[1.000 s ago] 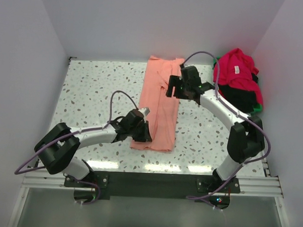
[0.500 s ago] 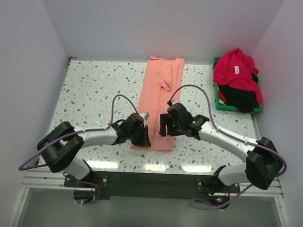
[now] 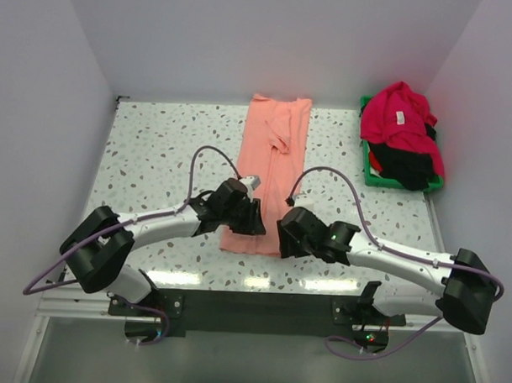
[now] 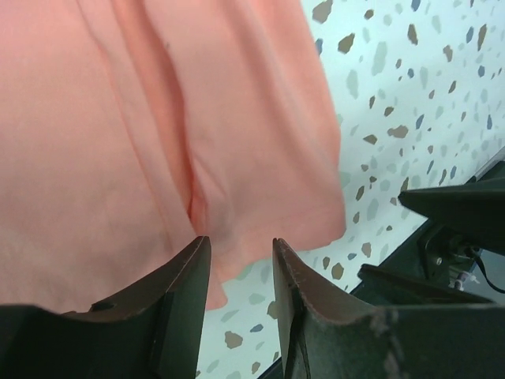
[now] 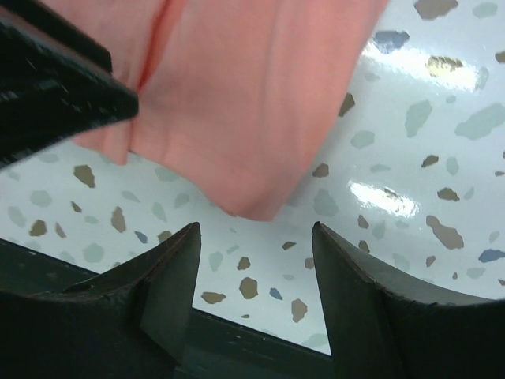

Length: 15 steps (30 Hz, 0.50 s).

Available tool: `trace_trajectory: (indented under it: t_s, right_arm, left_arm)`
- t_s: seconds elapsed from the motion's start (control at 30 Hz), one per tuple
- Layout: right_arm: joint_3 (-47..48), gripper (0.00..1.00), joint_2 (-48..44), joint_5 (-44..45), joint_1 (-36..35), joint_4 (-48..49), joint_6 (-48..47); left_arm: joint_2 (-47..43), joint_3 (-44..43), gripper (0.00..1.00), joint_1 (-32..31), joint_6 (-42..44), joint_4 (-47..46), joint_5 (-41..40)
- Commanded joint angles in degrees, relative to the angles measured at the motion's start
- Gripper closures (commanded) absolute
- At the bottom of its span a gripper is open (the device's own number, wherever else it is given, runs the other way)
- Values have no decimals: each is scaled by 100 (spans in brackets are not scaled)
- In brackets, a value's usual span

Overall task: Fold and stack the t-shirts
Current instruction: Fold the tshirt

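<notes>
The salmon-pink t-shirt lies folded lengthwise in a long strip down the middle of the table. My left gripper is open over the middle of its near end. In the left wrist view the jaws stand apart just above the hem, with nothing between them. My right gripper is open at the near right corner. In the right wrist view its jaws stand wide, with the shirt's corner just ahead of them. The crimson red t-shirt lies on the black t-shirt.
The red and black shirts sit in a green bin at the back right corner. The speckled table has white walls on three sides. The table's dark front edge lies close behind both grippers. The left fingers show in the right wrist view.
My right arm has swung from the shirt's far end back to its near right corner. My left gripper has shifted slightly right and farther onto the hem.
</notes>
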State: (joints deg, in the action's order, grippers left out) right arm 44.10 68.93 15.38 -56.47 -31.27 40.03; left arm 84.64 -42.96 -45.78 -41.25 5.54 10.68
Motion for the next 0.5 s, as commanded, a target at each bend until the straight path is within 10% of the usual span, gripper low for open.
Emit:
trace_trajectory:
  t_s: [0.0, 0.47]
  right_arm:
    - [-366, 38, -370, 782, -303, 225, 523]
    - [-1246, 37, -687, 1486, -848, 1228, 972]
  left_arm:
    - [228, -397, 58, -10, 302, 52, 40]
    - [878, -599, 56, -1, 443, 96, 13]
